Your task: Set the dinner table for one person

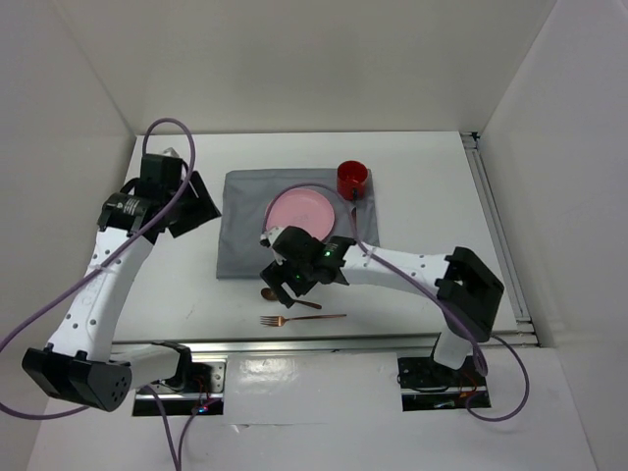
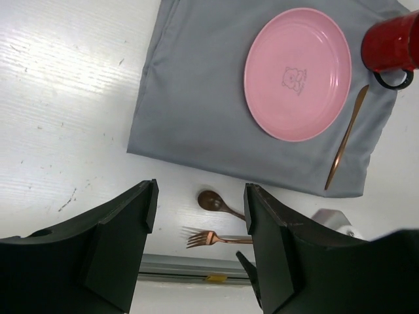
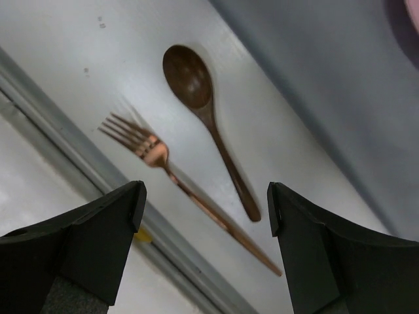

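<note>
Two claws are in your view, both wide with nothing between their fingers. Your left gripper (image 2: 200, 196) hangs over the left part of the dinner table (image 1: 422, 196), just beside the left edge of the grey mat (image 1: 240, 221). Your right gripper (image 3: 204, 193) hovers above the near strip of bare tabletop, over the brown spoon (image 3: 196, 98) and the copper fork (image 3: 154, 150), touching neither.

You see the dinner table as the white surface under everything, running from the arm bases to the far wall. The mat lies near its middle. On the mat sits the pink plate (image 2: 298, 72), with the red mug (image 2: 393, 42) at the mat's far right corner and a slim copper utensil (image 2: 347, 137) lying just right of the plate.

The spoon rests on bare table just off the mat's near edge, its bowl to the left. The fork lies nearer to you, close beside the spoon, tines pointing left.
</note>
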Motion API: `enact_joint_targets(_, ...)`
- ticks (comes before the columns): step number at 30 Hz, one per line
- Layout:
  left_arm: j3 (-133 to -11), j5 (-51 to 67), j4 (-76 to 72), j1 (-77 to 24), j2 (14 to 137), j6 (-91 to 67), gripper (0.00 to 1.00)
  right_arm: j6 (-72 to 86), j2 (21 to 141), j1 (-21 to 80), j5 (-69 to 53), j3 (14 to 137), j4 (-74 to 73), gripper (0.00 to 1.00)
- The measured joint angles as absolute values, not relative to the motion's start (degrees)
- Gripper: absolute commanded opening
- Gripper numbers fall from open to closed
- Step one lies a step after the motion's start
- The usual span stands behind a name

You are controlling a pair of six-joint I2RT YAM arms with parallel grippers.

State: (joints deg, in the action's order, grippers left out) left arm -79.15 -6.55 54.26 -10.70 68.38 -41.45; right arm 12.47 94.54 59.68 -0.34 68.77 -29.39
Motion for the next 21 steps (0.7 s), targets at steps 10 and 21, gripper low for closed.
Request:
enact_joint_targets(10,-76.5,-2.3,55.4,-5.9,66.8,-37.6,0.72,6.8,103.6,60.0,1.7,70.6,-25.2,0.81)
enact_joint_targets(21,-74.6,-0.1,55.4,-3.0,66.8,-35.8,0.72,4.5,107.2,60.6,2.4,67.5,-22.5,0.53)
